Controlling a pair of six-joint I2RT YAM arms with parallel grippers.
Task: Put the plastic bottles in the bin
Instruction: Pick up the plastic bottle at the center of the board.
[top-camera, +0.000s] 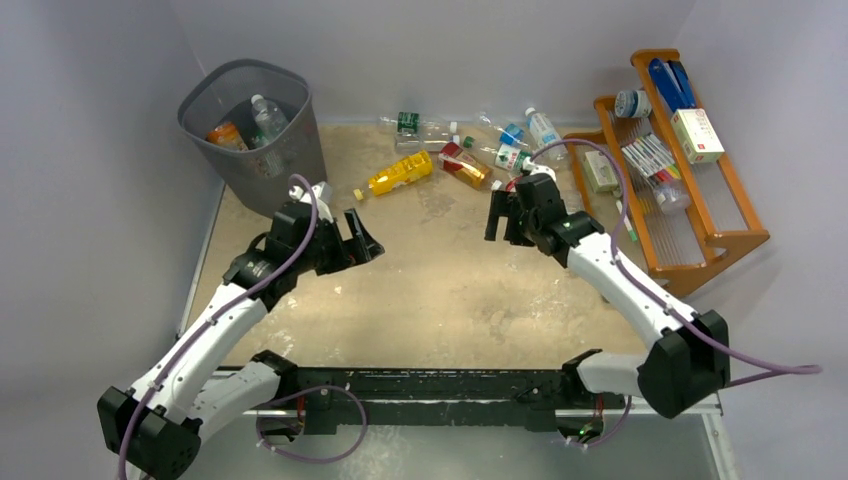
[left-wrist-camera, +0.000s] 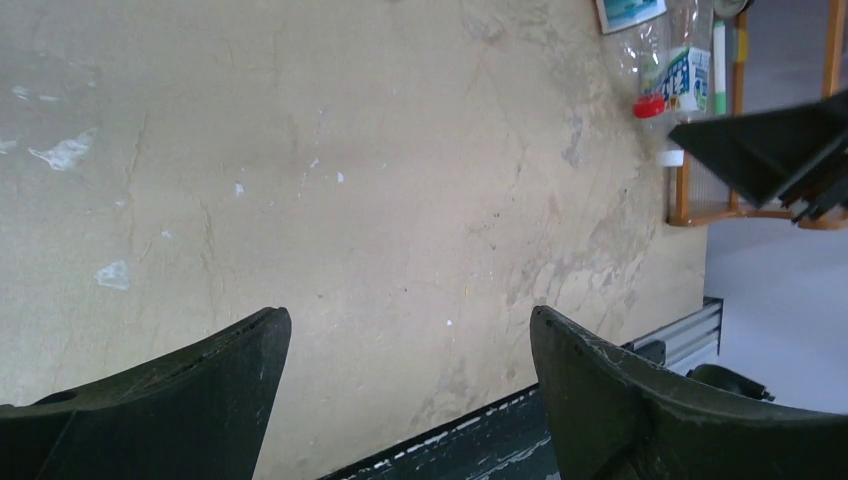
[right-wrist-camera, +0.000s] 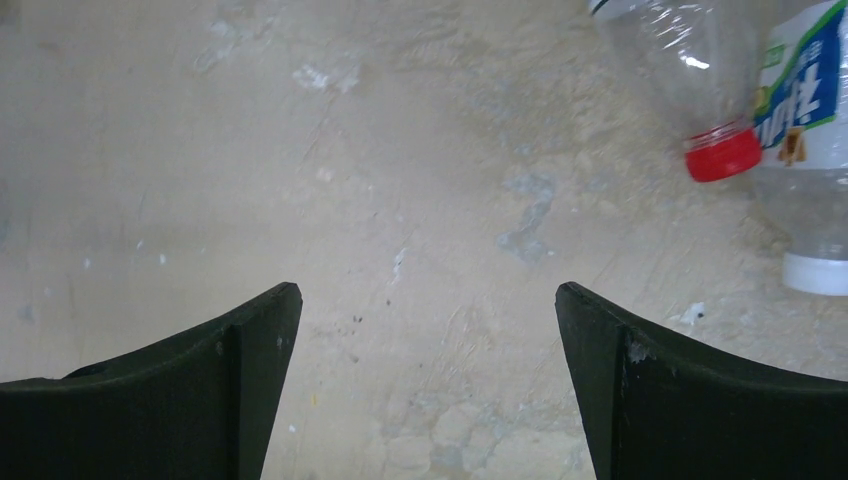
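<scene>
The dark grey bin (top-camera: 296, 160) stands at the far left corner with a few bottles (top-camera: 268, 118) inside. Several plastic bottles lie along the far edge of the table: a yellow one (top-camera: 400, 173), a red-labelled one (top-camera: 465, 165), and clear ones with green (top-camera: 410, 122) and blue (top-camera: 543, 128) labels. My left gripper (top-camera: 366, 238) (left-wrist-camera: 408, 320) is open and empty over bare table, right of the bin. My right gripper (top-camera: 503, 224) (right-wrist-camera: 428, 292) is open and empty, just short of a clear red-capped bottle (right-wrist-camera: 722, 155) and a white-capped one (right-wrist-camera: 810, 120).
An orange wooden rack (top-camera: 700, 240) with boxes and pens stands at the right, close behind the right arm. In the left wrist view the right gripper's finger (left-wrist-camera: 770, 150) and the rack (left-wrist-camera: 835, 40) show at the upper right. The table's near edge has a black rail (top-camera: 440, 385).
</scene>
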